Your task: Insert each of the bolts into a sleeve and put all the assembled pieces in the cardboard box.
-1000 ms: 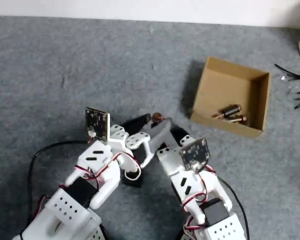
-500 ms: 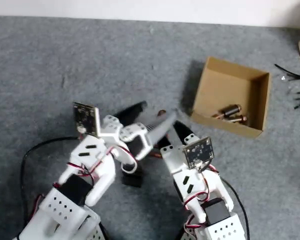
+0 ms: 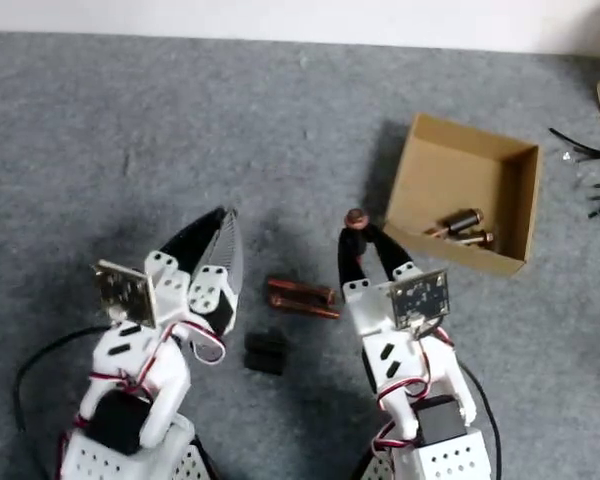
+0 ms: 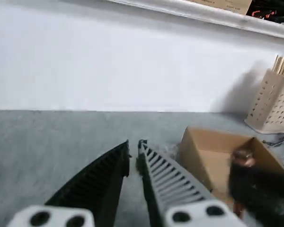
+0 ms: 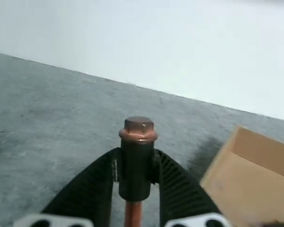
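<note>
Left claw point(image 3: 224, 214): narrow, tips nearly touching, nothing between. In wrist view point(image 4: 134, 145) up off the table point(image 3: 100, 130), pointed roughly level toward the far wall. Left arm folded at near-left of table, well apart from the parts. Right claw point(image 3: 357, 234): clamped on a black sleeve point(image 5: 136, 175), one finger each side, approx upright. Bolt point(image 5: 138, 128) through that sleeve, copper head poking out on top, bit of shank showing below. Right arm stretched fwd from near edge, claw w/ its load near the left wall of the cardboard box point(image 3: 435, 170), not over it. Inside box: a few assembled pieces point(image 3: 460, 228) lying along the near wall. Btwn the two arms, flat on the table: loose bolts point(image 3: 302, 297), side by side. Two spare sleeves a bit closer to the arm bases, near the loose bolts but apart from them.
</note>
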Tool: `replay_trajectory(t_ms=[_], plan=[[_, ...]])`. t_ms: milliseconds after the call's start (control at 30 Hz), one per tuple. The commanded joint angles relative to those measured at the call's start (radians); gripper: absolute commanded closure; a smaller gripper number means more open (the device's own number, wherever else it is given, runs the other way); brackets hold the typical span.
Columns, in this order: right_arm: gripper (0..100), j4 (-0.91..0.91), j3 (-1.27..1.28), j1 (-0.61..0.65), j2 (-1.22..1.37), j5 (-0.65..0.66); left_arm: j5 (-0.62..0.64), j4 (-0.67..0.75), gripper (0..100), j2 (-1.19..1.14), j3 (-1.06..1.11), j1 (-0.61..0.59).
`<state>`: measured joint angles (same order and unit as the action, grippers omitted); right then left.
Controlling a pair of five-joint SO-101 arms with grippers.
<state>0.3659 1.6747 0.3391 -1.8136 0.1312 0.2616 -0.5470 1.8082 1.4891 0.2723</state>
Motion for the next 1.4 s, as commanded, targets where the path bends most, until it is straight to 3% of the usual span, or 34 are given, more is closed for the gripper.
replay_trajectory(t_ms=[0, 133, 400, 667, 767, 833, 1033, 1167, 1367], plan=[[99.3, -0.005, 0.134, -0.053, -0.022, 0.002, -0.015, -0.002, 96, -0.015, 0.104, -0.013], [99.3, -0.002, 0.134, -0.113, -0.018, 0.002, -0.018, -0.002, 96, 0.013, 0.202, -0.030], [99.3, 0.107, 0.134, -0.151, -0.022, 0.002, -0.015, -0.040, 96, 0.008, 0.206, -0.222], [99.3, 0.166, 0.134, -0.263, -0.021, 0.000, -0.018, -0.043, 96, 0.008, 0.206, -0.246], [99.3, 0.157, 0.114, -0.305, -0.021, -0.103, -0.018, -0.040, 96, 0.008, 0.206, -0.269], [99.3, 0.148, 0.064, -0.309, -0.016, -0.176, -0.018, -0.040, 96, 0.008, 0.206, -0.268], [99.3, 0.145, -0.105, -0.255, 0.010, -0.144, -0.018, -0.038, 96, 0.008, 0.206, -0.268], [99.3, 0.059, -0.203, -0.229, 0.220, -0.144, -0.018, -0.038, 96, 0.007, 0.206, -0.268], [99.3, -0.070, -0.536, -0.246, 0.802, -0.144, -0.020, -0.038, 96, 0.007, 0.206, -0.268]])
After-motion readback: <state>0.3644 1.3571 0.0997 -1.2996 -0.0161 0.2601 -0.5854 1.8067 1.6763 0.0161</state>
